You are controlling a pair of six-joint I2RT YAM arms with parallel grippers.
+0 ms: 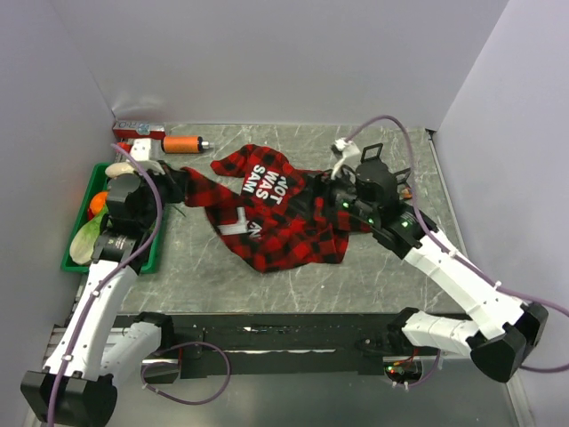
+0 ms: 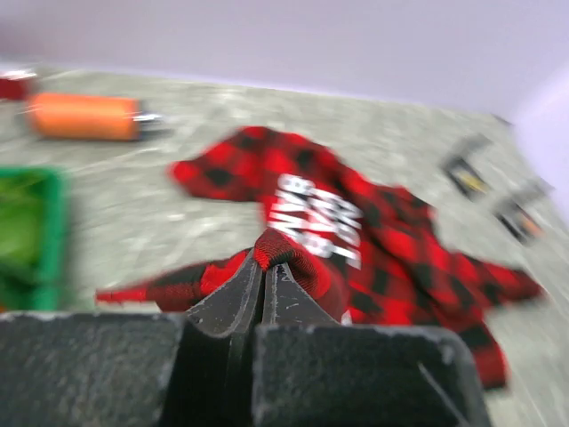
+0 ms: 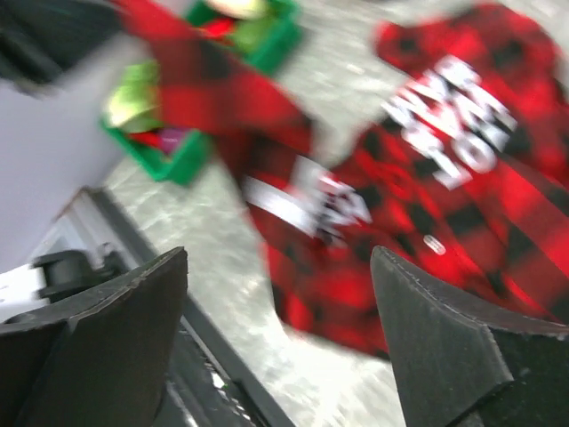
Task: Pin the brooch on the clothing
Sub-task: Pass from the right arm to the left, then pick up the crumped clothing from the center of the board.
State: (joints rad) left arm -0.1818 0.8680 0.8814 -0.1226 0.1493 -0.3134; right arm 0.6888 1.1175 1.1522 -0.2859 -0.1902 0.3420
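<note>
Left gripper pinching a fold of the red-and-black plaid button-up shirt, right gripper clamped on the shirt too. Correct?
One part is wrong. The right gripper is open, its fingers wide apart with nothing between them, as the right wrist view shows. The left gripper is indeed shut on a fold of the red-and-black plaid button-up shirt.

The shirt is soft, matt woven cloth with flat white printed lettering, and the table has a mottled grey top that looks smooth and stone-like with a faint sheen. The green bin looks like glossy plastic, while the fingers of the right gripper are black, matt and grainy.
</note>
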